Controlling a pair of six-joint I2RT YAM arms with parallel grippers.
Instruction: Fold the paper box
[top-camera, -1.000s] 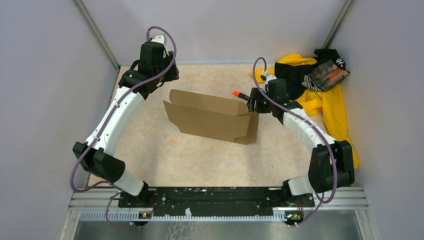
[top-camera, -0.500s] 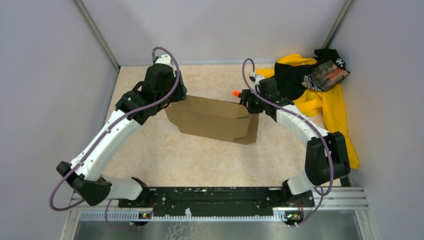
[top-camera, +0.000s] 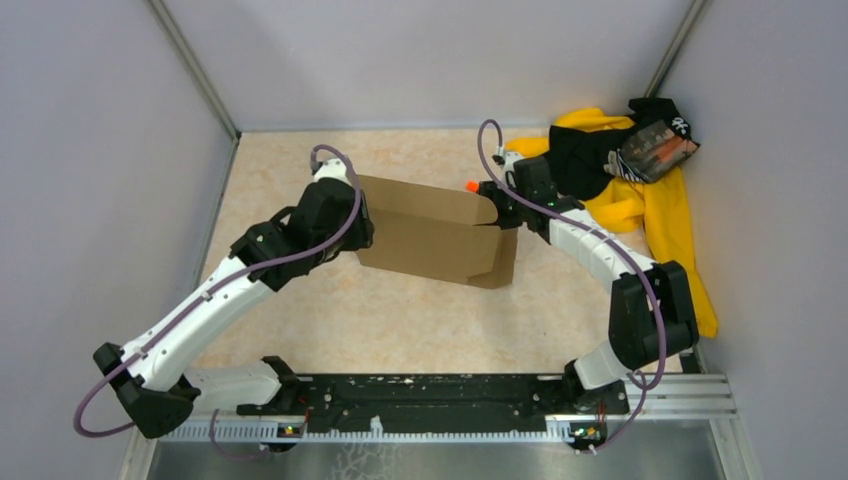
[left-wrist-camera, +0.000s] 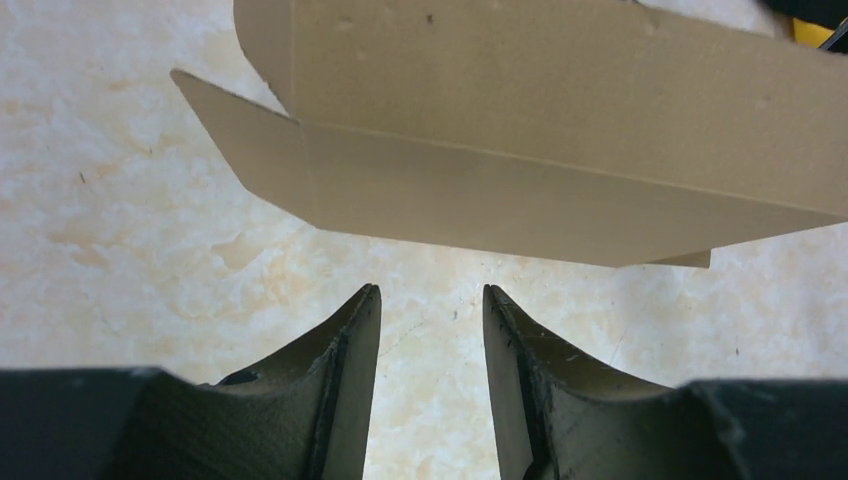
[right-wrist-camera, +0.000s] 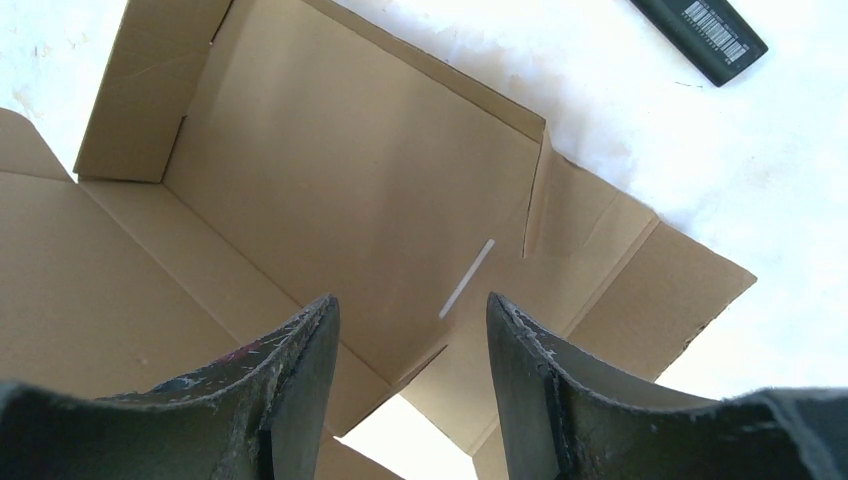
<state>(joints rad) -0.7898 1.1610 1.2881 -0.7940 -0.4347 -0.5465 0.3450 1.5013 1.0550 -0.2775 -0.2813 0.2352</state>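
The paper box (top-camera: 440, 235) is brown corrugated cardboard, partly formed, standing in the middle of the table with its walls raised. My left gripper (top-camera: 358, 222) is at the box's left end. In the left wrist view it (left-wrist-camera: 430, 292) is open and empty, with the box's wall and a side flap (left-wrist-camera: 520, 190) just ahead of the fingertips. My right gripper (top-camera: 502, 208) is over the box's right end. In the right wrist view it (right-wrist-camera: 412, 300) is open and empty above the box's inside floor (right-wrist-camera: 340, 190) and a creased corner flap.
A yellow-and-black clothing pile (top-camera: 640, 190) lies at the back right. A black marker with an orange tip (top-camera: 474, 186) lies behind the box; it shows in the right wrist view (right-wrist-camera: 700, 38). Grey walls close in the table on three sides.
My left arm has swung down and right from the back left to the box's left end. My right gripper has edged left over the box's right end. The box has shifted slightly.
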